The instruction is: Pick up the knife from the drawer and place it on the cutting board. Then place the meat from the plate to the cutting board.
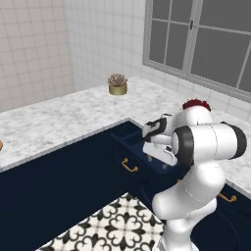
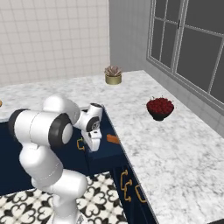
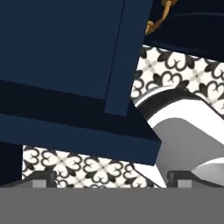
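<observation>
Counter point(image 2: 175, 144): grey-white marble, running round the corner under the window.
Drawer point(image 2: 103, 151): navy, pulled out from the corner cabinet, open top showing.
Gripper point(image 3: 111, 177): over the open drawer, aimed downward, fingertips spread wide, nothing between them.
Bowl of red stuff point(image 2: 159, 107): dark, on the counter, well apart from the drawer.
Potted plant point(image 1: 117, 84): by the back wall.
Knife point(image 2: 113, 138): orange handle inside the drawer near its right edge, long axis slanting down to the right in the right base view; blade hidden, pointing direction unclear.

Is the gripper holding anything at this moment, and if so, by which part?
Nothing is held. The gripper is open over the pulled-out drawer, with only drawer edge and floor between its tips. The knife lies untouched in the drawer.
</observation>
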{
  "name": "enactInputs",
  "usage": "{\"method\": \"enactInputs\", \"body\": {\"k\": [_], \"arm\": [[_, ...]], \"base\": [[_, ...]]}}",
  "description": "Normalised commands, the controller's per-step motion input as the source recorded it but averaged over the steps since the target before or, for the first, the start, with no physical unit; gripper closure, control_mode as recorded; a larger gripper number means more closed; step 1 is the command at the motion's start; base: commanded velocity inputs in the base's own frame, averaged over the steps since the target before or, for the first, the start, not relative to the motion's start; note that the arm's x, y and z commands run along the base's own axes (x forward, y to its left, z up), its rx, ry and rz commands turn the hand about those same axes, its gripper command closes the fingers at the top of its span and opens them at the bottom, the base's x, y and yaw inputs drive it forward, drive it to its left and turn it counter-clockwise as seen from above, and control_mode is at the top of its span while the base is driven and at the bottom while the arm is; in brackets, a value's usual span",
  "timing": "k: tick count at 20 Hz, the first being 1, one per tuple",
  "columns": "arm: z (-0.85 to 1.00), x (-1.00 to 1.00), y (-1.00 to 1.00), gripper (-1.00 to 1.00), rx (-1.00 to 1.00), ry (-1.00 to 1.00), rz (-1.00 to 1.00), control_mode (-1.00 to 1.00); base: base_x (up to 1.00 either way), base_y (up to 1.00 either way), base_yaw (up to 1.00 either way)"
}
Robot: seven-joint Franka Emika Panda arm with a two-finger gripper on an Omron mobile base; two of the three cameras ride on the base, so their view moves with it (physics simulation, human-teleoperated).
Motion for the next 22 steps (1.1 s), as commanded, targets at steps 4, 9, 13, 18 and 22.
{"method": "enactInputs", "body": {"k": [4,9,13,18,22], "arm": [[-0.23,0.00,0.00,-1.00,0.00,0.06,0.00,-1.00],[-0.25,-0.04,0.03,-1.00,0.00,0.05,0.00,-1.00],[-0.26,-0.11,0.21,-1.00,0.01,0.06,0.02,-1.00],[-0.20,-0.33,0.44,-1.00,0.00,0.02,0.11,-1.00],[-0.15,-0.37,0.48,-1.00,0.00,0.01,0.14,-1.00]], "base": [[0.00,0.00,0.00],[0.00,0.00,0.00],[0.00,0.00,0.00],[0.00,0.00,0.00],[0.00,0.00,0.00]]}}
